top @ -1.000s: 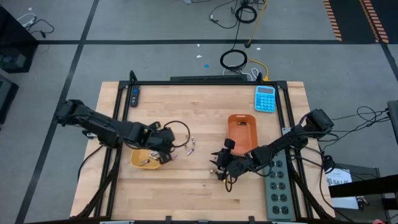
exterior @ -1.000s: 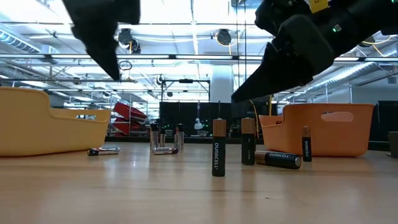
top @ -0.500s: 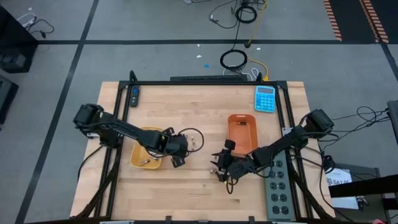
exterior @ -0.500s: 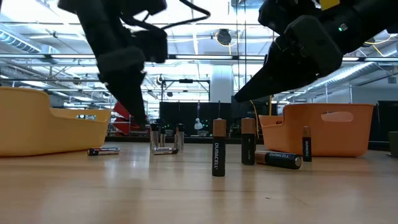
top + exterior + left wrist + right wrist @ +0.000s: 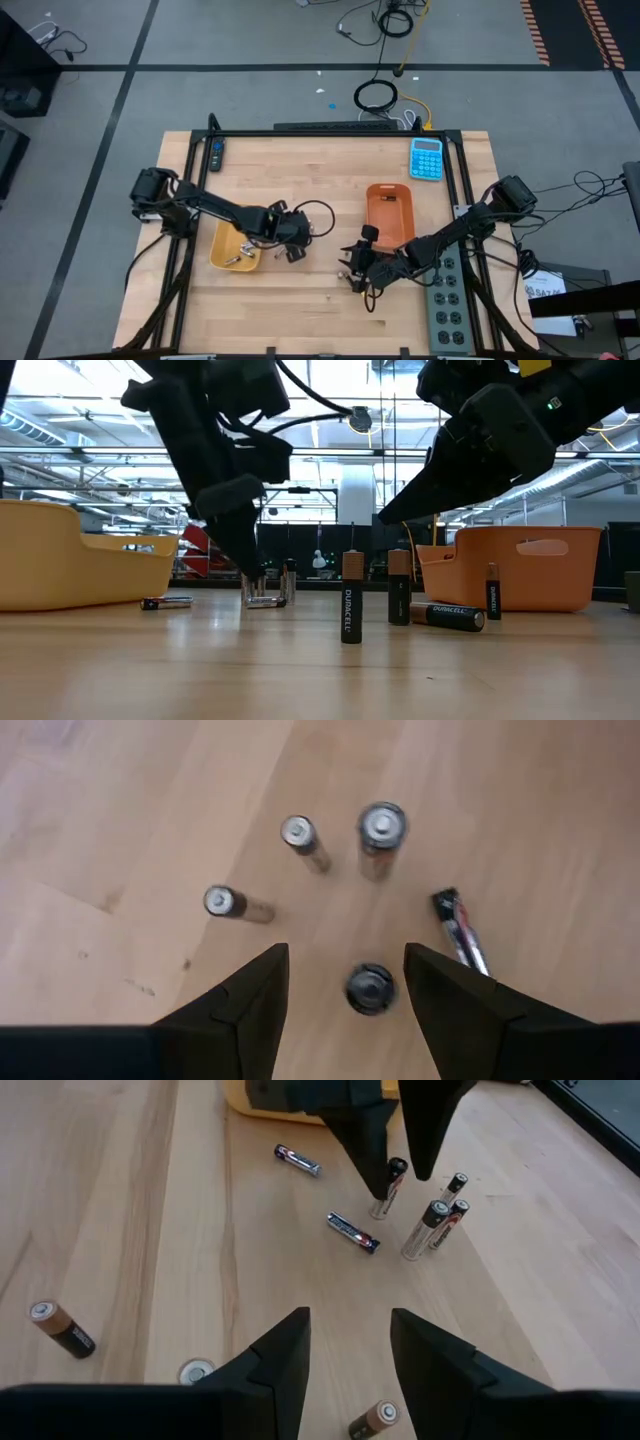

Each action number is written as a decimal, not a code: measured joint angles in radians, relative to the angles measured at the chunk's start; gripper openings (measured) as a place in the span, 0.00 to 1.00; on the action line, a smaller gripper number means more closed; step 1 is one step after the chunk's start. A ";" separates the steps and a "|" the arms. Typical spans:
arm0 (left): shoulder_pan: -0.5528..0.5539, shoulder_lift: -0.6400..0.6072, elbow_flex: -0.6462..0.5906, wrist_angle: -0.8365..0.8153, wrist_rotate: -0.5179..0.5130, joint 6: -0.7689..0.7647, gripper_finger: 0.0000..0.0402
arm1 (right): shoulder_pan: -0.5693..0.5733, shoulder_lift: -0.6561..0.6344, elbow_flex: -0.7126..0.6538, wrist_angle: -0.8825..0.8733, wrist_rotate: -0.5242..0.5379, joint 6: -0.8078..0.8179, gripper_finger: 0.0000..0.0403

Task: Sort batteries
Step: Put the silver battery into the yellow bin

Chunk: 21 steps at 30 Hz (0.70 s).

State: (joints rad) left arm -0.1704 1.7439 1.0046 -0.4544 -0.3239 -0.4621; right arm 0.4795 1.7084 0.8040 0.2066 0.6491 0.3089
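Several slim silvery batteries stand upright in a cluster [image 5: 435, 1220] on the wooden table, right of the yellow tray [image 5: 232, 250]. My left gripper [image 5: 345, 955] points steeply down over the cluster. It is open, with one finger on each side of an upright battery [image 5: 368, 988] and a gap on both sides. Two more slim batteries lie flat [image 5: 352, 1232] nearby. My right gripper [image 5: 350, 1320] hangs open above the table, left of the orange tray [image 5: 390, 212], with nothing between its fingers. Copper-topped batteries [image 5: 351, 600] stand and lie below it.
A blue calculator [image 5: 427, 158] lies at the far right, a grey power strip [image 5: 446, 298] along the right edge, and a remote [image 5: 217, 152] at the far left. The yellow tray holds several batteries [image 5: 232, 262]. Bare wood lies along the near edge.
My left gripper has moved from above the yellow tray toward the table's right edge and down. It now stands low over the cluster of slim batteries with its fingers around one of them. My right arm has kept still.
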 joint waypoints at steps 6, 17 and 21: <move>-0.001 0.006 0.000 0.004 0.000 0.035 0.38 | 0.000 0.000 0.000 0.000 0.000 -0.002 0.33; -0.008 -0.011 0.000 -0.022 0.030 0.076 0.13 | 0.000 0.000 0.000 -0.002 0.000 0.004 0.33; -0.043 -0.089 0.060 -0.143 0.035 0.076 0.13 | 0.000 0.000 0.000 -0.023 0.001 0.019 0.33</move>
State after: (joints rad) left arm -0.2136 1.6552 1.0646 -0.5979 -0.2890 -0.3863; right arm 0.4797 1.7084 0.8035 0.1834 0.6499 0.3277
